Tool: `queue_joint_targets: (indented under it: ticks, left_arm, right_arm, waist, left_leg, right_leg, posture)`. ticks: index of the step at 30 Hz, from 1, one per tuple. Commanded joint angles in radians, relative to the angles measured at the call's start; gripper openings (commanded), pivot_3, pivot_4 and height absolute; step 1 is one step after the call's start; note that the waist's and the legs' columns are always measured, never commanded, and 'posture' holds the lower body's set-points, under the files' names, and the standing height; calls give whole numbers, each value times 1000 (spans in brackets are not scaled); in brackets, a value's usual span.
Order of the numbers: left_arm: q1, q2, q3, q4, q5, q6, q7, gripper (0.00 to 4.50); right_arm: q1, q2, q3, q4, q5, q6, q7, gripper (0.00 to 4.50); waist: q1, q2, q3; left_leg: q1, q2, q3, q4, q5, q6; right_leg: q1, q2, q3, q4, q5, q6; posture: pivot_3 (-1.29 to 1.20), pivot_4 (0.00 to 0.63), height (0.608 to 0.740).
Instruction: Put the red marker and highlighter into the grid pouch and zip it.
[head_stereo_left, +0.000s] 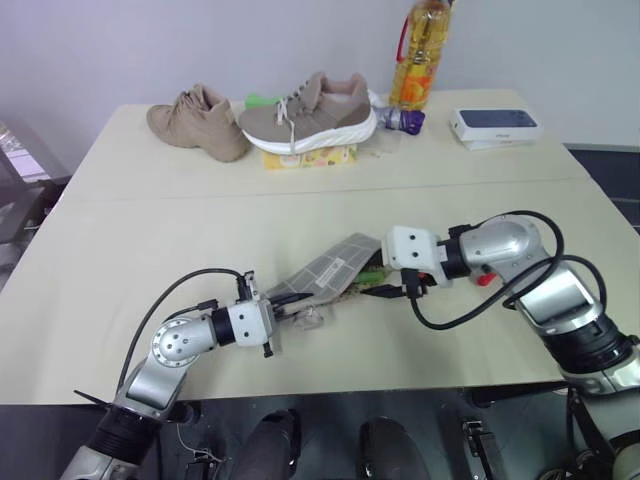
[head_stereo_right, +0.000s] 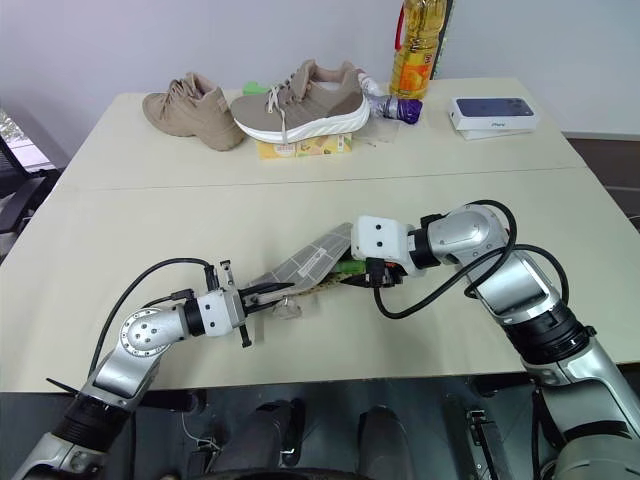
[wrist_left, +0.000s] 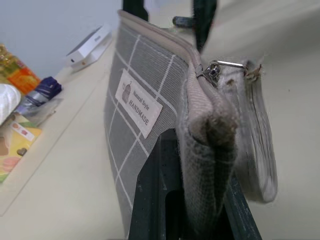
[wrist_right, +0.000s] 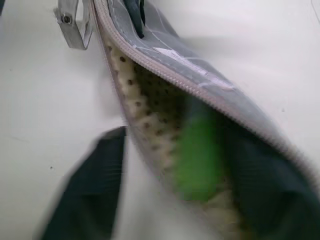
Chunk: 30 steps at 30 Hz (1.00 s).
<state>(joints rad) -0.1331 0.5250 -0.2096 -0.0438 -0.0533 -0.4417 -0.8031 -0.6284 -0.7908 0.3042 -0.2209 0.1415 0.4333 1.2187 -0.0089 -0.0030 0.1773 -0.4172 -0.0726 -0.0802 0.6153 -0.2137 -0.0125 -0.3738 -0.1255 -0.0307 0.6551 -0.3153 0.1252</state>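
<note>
The grid pouch (head_stereo_left: 330, 268) is held tilted over the table, grey with white lines and a white label (wrist_left: 137, 102). My left gripper (head_stereo_left: 278, 310) is shut on its near end, one finger (wrist_left: 157, 200) on each side of the fabric. The zipper is open and the dotted lining (wrist_right: 135, 100) shows. The highlighter (wrist_right: 197, 150), a green blur, sits in the pouch mouth. My right gripper (head_stereo_left: 385, 287) is at that mouth, open, one finger (wrist_right: 90, 195) outside the pouch. A small red bit (head_stereo_left: 486, 281) under my right forearm may be the red marker.
Two tan shoes (head_stereo_left: 200, 122) (head_stereo_left: 312, 112) stand at the table's far side, one on a yellow packet (head_stereo_left: 300, 157). An oil bottle (head_stereo_left: 418, 55), a small purple-capped bottle (head_stereo_left: 402, 120) and a white box (head_stereo_left: 495, 125) are at the back right.
</note>
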Motion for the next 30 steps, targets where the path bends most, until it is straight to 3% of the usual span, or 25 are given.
queue_joint_targets:
  ticks: [1, 5, 9, 15, 18, 22, 29, 30]
  left_arm:
    - [-7, -10, 17, -17, 6, -14, 27, 0]
    - [-24, -43, 34, 24, 51, -18, 106, 0]
    - [-61, -90, 31, 81, 112, -32, 191, 0]
    - [-127, -175, -9, 176, 179, -47, 260, 0]
    - [-158, -200, -23, 224, 196, -66, 278, 0]
    - [-182, -225, -34, 260, 199, -88, 282, 0]
    - [-195, -245, -51, 290, 191, -109, 277, 0]
    - [-196, -246, -52, 292, 190, -110, 278, 0]
  right_arm:
    - [11, -24, -107, -58, 58, 34, -19, 4436]
    - [95, -67, -292, -108, 186, 159, -45, 4436]
    - [182, -78, -428, -77, 217, 237, -139, 4436]
    - [239, -33, -532, 106, 105, 396, -474, 4436]
    - [222, 25, -580, 112, 20, 534, -713, 4436]
    - [224, 99, -666, 75, 0, 684, -862, 4436]
    - [190, 312, -846, 16, 49, 958, -984, 4436]
    - [186, 334, -860, 9, 58, 972, -989, 4212]
  waist:
    - [1, 0, 0]
    - [18, 0, 0]
    - [24, 0, 0]
    - [24, 0, 0]
    - [19, 0, 0]
    - [22, 0, 0]
    - [21, 0, -1]
    - [20, 0, -1]
  left_leg:
    - [0, 0, 0, 0, 0, 0]
    - [-1, 0, 0, 0, 0, 0]
    - [-1, 0, 0, 1, 0, 0]
    - [-1, -1, 0, 2, 0, 0]
    - [-2, 0, 1, 2, 0, 0]
    - [-2, 0, 1, 2, 0, 0]
    - [-2, 0, 1, 3, 0, 0]
    - [-2, 0, 1, 3, 0, 0]
  right_leg:
    - [0, 0, 0, 0, 0, 0]
    - [0, 0, 0, -1, 0, 0]
    - [1, 0, -1, -1, 1, 0]
    - [1, 0, -1, 0, 1, 0]
    - [0, 0, -1, 0, 1, 0]
    - [0, 0, -1, 0, 1, 0]
    - [0, 0, -1, 1, 1, 0]
    - [0, 0, -1, 1, 1, 0]
  posture:
    - [0, 150, 739]
    - [0, 150, 739]
    - [0, 150, 739]
    - [0, 150, 739]
    - [0, 150, 739]
    - [0, 150, 739]
    - [0, 150, 739]
    - [0, 150, 739]
